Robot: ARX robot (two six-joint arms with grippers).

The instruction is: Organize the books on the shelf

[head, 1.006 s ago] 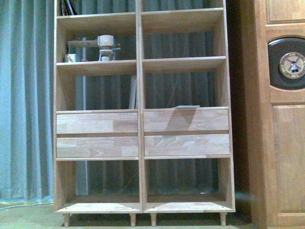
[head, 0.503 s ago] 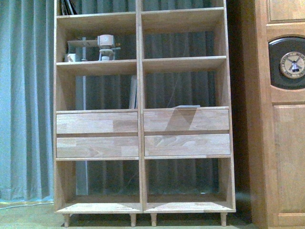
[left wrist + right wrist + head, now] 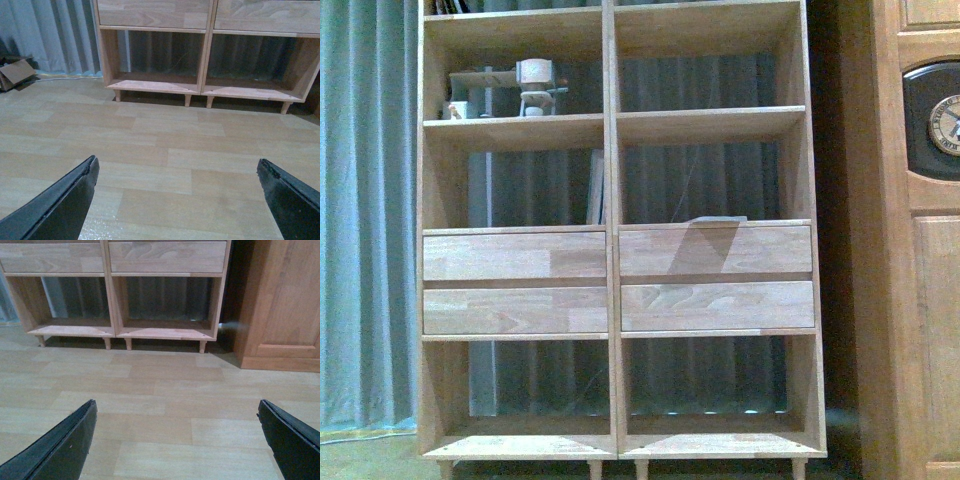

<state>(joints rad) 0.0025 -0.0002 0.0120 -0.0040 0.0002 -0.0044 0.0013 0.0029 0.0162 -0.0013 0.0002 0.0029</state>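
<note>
A thin book [image 3: 597,187] stands upright in the shelf [image 3: 700,125], in the open compartment just above the left drawers [image 3: 515,256]. It is pressed against the middle divider [image 3: 611,60], with its long axis vertical. The left gripper [image 3: 176,161] and the right gripper [image 3: 176,402] hang low over the floor [image 3: 165,130], jaws wide apart and empty. The book lies ahead of them and well above; I judge the left arm slightly nearer.
</note>
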